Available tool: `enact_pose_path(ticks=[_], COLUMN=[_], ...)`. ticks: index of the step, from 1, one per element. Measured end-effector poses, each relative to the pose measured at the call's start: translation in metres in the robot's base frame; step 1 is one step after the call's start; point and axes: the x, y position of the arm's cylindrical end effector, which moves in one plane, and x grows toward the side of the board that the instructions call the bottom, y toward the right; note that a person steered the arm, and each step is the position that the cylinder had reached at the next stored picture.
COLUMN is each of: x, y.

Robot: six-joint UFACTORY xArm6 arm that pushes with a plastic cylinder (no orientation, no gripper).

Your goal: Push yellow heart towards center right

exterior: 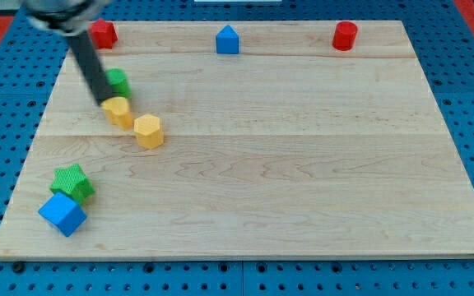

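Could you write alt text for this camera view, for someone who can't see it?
My tip touches the yellow heart from its upper left on a wooden board; a yellow hexagon sits just right of the heart.

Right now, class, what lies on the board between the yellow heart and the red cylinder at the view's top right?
In the camera view, nothing: bare wood runs from the yellow heart to the red cylinder; the yellow hexagon sits below that line.

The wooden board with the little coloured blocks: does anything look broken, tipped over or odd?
Nothing stands out. The wooden board looks undamaged and every block sits flat. My tip rests against the yellow heart block, beside the yellow hexagonal block.
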Motion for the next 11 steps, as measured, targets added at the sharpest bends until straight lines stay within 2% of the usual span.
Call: enact_pose_path(ticks=[1,3,6,7,8,9,10,11], x=[0.011,0.011,0.006,0.015,0.019,0.049,0.012,0.008], y=[0.057,-0.017,-0.015,-0.043,-0.096,-0.070,0.012,0.099])
